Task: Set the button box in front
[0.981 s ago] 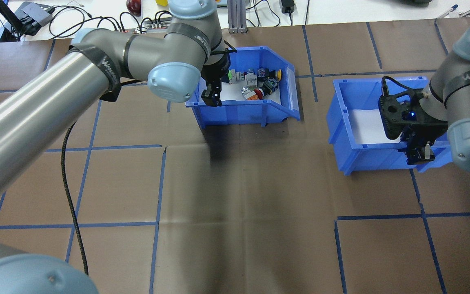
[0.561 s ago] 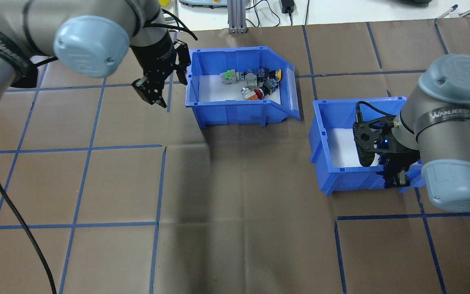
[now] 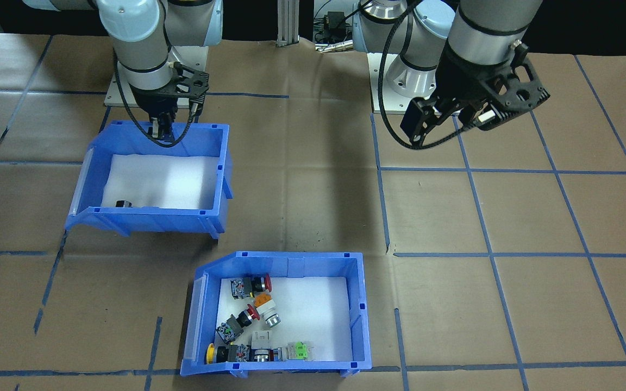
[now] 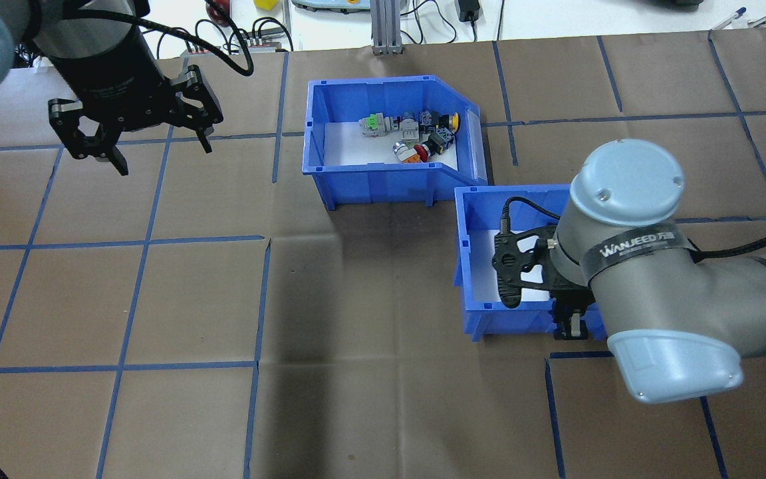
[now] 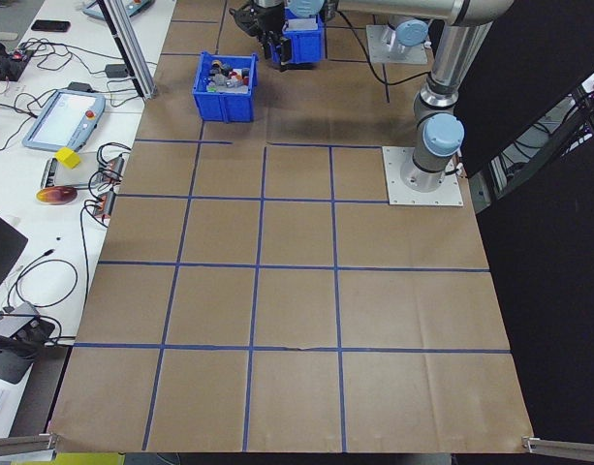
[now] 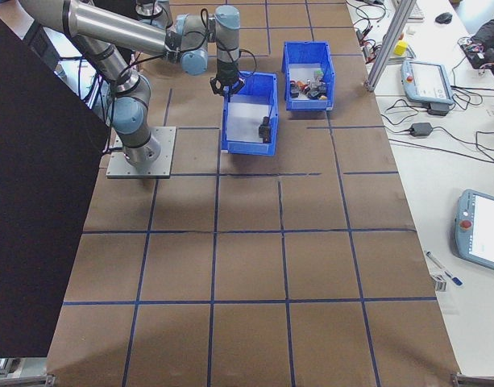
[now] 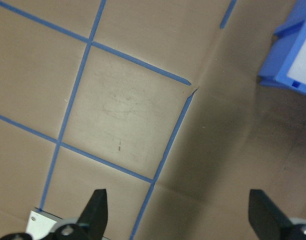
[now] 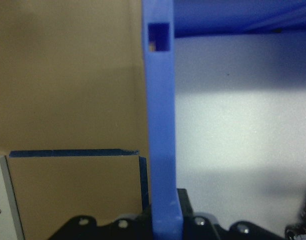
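The button box (image 4: 393, 183), a glossy blue plastic bin with a sloped open front and a white foam floor, is sitting on the brown paper-covered table (image 4: 370, 346) at its far side from the robot, nothing gripping it. Inside, a jumble of push-button switches (image 3: 250, 320) with red, orange, yellow and green caps is lying loose. The left gripper (image 4: 137, 126) is hanging over bare paper with its fingers spread wide, holding nothing. The right gripper (image 4: 572, 326) is pinching the thin rear wall of the second blue bin (image 3: 155, 179), where one small dark piece (image 3: 123, 203) is resting on the foam.
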Tool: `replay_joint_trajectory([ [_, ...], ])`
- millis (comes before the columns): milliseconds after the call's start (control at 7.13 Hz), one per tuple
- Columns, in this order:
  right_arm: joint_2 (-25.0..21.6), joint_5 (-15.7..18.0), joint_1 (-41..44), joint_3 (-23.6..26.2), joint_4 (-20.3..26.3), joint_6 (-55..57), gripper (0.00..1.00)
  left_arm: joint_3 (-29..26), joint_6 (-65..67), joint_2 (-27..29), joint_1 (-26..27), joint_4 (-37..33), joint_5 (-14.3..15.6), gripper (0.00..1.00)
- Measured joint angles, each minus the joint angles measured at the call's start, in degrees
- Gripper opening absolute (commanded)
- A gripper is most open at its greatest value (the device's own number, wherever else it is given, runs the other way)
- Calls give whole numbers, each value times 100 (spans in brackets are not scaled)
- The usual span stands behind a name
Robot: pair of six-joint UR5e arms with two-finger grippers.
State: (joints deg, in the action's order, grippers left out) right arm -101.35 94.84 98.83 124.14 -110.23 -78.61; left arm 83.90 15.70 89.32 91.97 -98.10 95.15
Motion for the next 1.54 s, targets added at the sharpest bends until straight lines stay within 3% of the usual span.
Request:
replay_joint_trajectory([
  [561,592,10,1670,-218,-689,1627,6,642,-2902,-863,-109,-27,-330,100],
  [841,795,-14,2047,-343,-753,1950,7,1085,-2563,-1128,-160,0,-511,100],
  [981,855,-30,2145,-357,-799,2006,23,1170,-2224,-1180,-161,8,-529,100],
  [1121,919,-39,2193,-361,-833,2027,99,1198,-2141,-1170,-165,14,-518,100],
  [1542,936,-44,2206,-405,-842,2048,100,1208,-2589,-1094,-173,95,-424,100],
])
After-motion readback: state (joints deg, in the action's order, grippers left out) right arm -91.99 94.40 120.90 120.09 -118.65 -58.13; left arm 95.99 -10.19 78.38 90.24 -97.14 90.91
